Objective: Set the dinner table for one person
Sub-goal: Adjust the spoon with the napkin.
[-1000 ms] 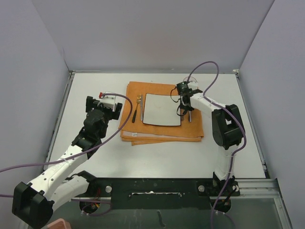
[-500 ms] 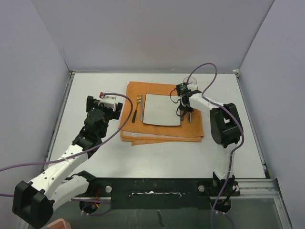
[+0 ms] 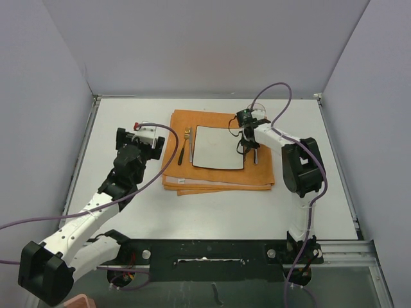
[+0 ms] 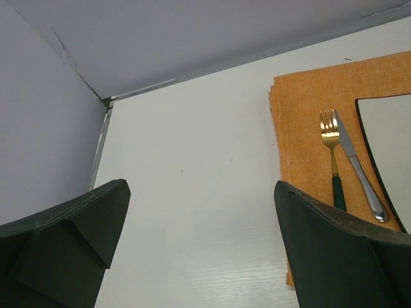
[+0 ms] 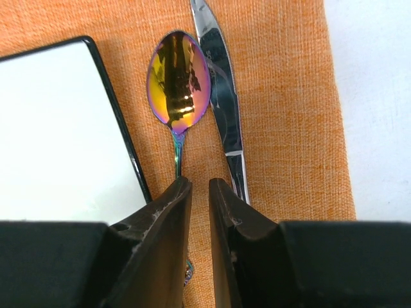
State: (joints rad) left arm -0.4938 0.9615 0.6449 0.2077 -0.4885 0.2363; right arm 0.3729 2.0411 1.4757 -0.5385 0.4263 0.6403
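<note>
Dinner table (image 3: 212, 205): white top, filling the walled bay. Orange cloth (image 3: 257, 173): folded, on the table's far middle. Square white plate (image 3: 218, 147): on the cloth. Fork (image 4: 332, 163) and knife (image 4: 359, 173): side by side, just left of the plate. Spoon (image 5: 178, 80) and second knife (image 5: 221, 96): just right of it. Right gripper (image 5: 198, 183): low over the spoon's handle, fingers narrow; whether it grips is unclear. Left gripper (image 4: 200, 192): spread wide over bare table left of the cloth.

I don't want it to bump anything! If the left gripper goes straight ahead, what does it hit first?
Probably nothing soon. Ahead of the left gripper lies only the large flat white-grey tabletop, then the plain grey back wall. Depth is hard to judge.
</note>
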